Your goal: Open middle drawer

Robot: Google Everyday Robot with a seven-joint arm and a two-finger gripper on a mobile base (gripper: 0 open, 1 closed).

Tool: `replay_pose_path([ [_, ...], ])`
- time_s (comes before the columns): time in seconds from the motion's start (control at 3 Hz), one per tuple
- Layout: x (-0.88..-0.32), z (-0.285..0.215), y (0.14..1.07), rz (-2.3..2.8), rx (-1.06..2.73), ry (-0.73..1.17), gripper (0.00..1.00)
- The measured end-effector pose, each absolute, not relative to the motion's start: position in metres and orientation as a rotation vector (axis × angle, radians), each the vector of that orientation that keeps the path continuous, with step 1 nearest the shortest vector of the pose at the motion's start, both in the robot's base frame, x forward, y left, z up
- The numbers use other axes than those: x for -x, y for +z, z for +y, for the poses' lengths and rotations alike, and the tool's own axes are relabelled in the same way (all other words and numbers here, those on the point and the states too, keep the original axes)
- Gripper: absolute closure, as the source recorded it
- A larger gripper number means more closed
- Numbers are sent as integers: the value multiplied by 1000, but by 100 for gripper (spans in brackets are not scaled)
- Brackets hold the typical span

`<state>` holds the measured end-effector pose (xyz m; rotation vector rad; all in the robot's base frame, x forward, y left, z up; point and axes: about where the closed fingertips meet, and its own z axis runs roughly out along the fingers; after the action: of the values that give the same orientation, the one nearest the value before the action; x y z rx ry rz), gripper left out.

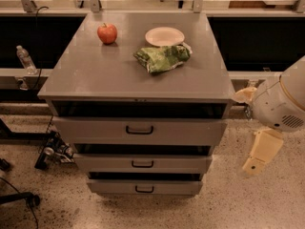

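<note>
The grey metal cabinet [138, 70] has three drawers stacked at its front. The middle drawer [190, 164] has a mid-height grey front with a small black loop handle [142, 164] at its centre. It sits between the taller top drawer [190, 131] and the slimmer bottom drawer [181, 187], with a dark gap above it. My gripper [259, 157] hangs at the right, beside the cabinet's right side, at about the height of the middle drawer and well apart from the handle. It holds nothing that I can see.
On the cabinet top lie a red apple [107, 33], a white plate [164, 36] and a green chip bag [162, 57]. A water bottle [25, 58] stands on the rail at left. Cables and a small wheeled part [52, 149] lie on the floor at left. My arm's round white housing [281, 104] is at right.
</note>
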<state>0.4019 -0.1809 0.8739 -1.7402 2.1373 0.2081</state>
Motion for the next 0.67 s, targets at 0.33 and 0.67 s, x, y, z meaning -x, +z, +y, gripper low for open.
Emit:
replay_pose_path([
  [0.33, -402, -181, 874, 2137, 1740, 208, 0],
  [0.67, -398, -177, 849, 2161, 1653, 301, 0],
])
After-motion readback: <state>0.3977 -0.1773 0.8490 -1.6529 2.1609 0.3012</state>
